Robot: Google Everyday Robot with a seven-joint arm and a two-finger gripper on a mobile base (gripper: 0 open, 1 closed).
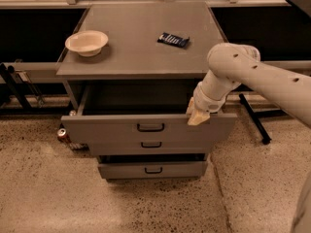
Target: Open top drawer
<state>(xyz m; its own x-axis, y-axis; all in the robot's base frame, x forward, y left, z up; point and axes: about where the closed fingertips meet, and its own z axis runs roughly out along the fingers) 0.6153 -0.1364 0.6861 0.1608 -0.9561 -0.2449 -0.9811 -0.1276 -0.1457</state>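
The top drawer [107, 128] of the grey cabinet is pulled out, and its dark inside shows behind the flat front. Its small black bar handle [150, 127] is at the centre of the front. My gripper [197, 116] sits on the upper edge of the drawer front near its right end, at the end of my white arm [233, 69], which reaches in from the right. The middle drawer [151, 145] shows just under it, and the smallest drawer [153, 170] stands slightly out at the bottom.
On the cabinet top [141, 47] are a cream bowl [86, 42] at the left and a flat black packet [173, 39] at the right. A can [63, 134] lies on the speckled floor by the cabinet's left side. Black stand legs [253, 121] are at the right.
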